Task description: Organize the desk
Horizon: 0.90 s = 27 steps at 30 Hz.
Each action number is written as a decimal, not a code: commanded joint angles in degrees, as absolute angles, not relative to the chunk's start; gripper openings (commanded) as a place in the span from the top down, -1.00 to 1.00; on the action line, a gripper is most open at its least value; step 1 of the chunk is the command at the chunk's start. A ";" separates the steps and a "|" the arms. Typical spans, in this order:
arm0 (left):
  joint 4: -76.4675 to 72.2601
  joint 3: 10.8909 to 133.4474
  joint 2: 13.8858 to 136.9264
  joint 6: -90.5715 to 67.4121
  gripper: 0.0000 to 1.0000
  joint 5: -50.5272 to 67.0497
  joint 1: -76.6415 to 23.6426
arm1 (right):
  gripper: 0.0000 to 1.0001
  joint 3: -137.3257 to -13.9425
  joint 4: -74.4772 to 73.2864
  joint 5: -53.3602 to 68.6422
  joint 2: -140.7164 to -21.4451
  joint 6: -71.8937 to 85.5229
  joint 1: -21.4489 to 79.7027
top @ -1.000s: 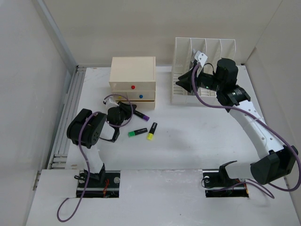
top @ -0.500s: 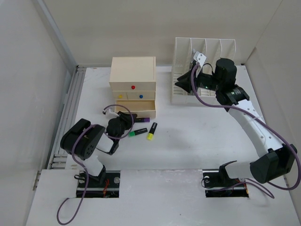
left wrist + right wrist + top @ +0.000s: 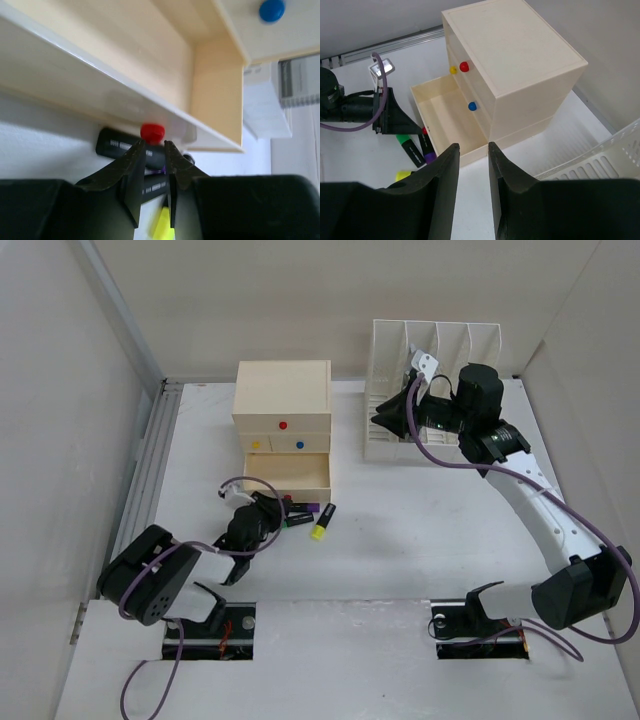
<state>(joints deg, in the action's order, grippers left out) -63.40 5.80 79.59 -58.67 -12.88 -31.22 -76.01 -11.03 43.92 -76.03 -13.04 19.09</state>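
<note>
The desk point(image 3: 420, 540) is a white tabletop. On it stands a beige drawer box point(image 3: 283, 390) with its bottom drawer point(image 3: 290, 468) pulled out and empty inside. My left gripper point(image 3: 280, 503) lies low in front of that drawer, and its fingertips point(image 3: 141, 148) pinch the drawer's red knob point(image 3: 152, 132). My right gripper point(image 3: 380, 420) hovers by the file rack, almost closed with a narrow gap, holding nothing; it also shows in the right wrist view point(image 3: 473, 147). Green point(image 3: 293, 522), purple point(image 3: 310, 508) and yellow point(image 3: 322, 525) highlighters lie just in front of the drawer.
A white slotted file rack point(image 3: 435, 350) stands at the back right. A grey metal rail point(image 3: 150, 470) runs along the left edge. White walls close in the back and sides. The box's upper drawers, with red, yellow and blue knobs, are closed.
My left arm has drawn back toward the near edge and folded low, pulling the bottom drawer out by its knob. The right arm has not moved.
</note>
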 commanded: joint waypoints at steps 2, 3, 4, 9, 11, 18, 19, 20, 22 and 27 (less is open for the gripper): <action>-55.47 9.82 78.65 -57.84 0.60 -10.37 -33.40 | 0.30 -76.29 -7.82 45.70 -75.23 -12.57 18.72; -54.59 10.89 79.36 -57.31 0.60 -10.37 -33.40 | 0.30 -76.29 -7.82 45.70 -75.23 -12.57 18.72; -53.88 11.86 80.32 -57.30 0.60 -9.76 -33.40 | 0.30 -76.29 -7.82 45.70 -74.71 -12.57 18.72; -54.49 15.64 86.38 -56.78 0.60 -8.44 -32.26 | 0.30 -76.29 -7.82 46.75 -74.71 -12.57 17.67; -54.49 16.52 87.01 -56.25 0.54 -8.44 -32.26 | 0.30 -76.29 -7.82 46.76 -74.18 -12.57 17.14; -50.55 20.03 85.87 -53.53 -0.05 -9.67 -31.12 | 0.30 -76.29 -7.82 47.29 -74.18 -12.04 17.14; -50.54 20.74 85.87 -52.92 -0.08 -9.67 -31.11 | 0.30 -76.29 -7.82 47.29 -74.18 -12.04 17.14; -49.93 20.74 85.87 -52.91 -0.11 -9.67 -30.59 | 0.30 -76.29 -7.82 47.29 -74.18 -12.04 17.14; -49.14 22.32 85.87 -52.21 -0.15 -9.67 -30.06 | 0.30 -76.29 -7.82 47.29 -74.18 -12.04 17.14; -48.60 22.94 85.87 -51.50 -0.12 -9.05 -30.06 | 0.30 -75.76 -7.82 47.29 -74.71 -12.04 17.14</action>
